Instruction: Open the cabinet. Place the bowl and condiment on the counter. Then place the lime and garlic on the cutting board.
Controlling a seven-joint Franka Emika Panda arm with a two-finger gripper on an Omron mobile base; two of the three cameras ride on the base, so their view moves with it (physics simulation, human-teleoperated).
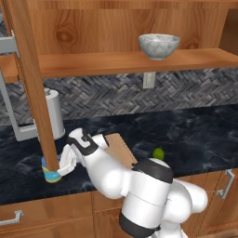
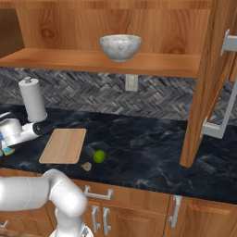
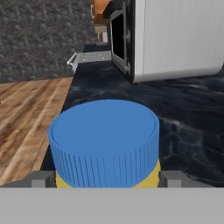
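Condiment [image 3: 105, 144] stands upright on the counter [image 1: 195, 135], blue lid toward the hand camera; lower body cut off by the frame edge. In left base view the open cabinet [image 1: 116, 28] door edge hides most of the jar. Gripper [image 3: 105, 179] spread wide, fingertips [image 3: 173, 178] at either side of the jar; contact cannot be confirmed. Bowl [image 1: 159, 45] sits on the cabinet shelf. Lime [image 2: 99, 156] and garlic [image 2: 86, 165] lie on the counter just beside the cutting board [image 2: 64, 145]. Paper-towel roll [image 2: 32, 99] stands near the herringbone backsplash [image 2: 152, 95].
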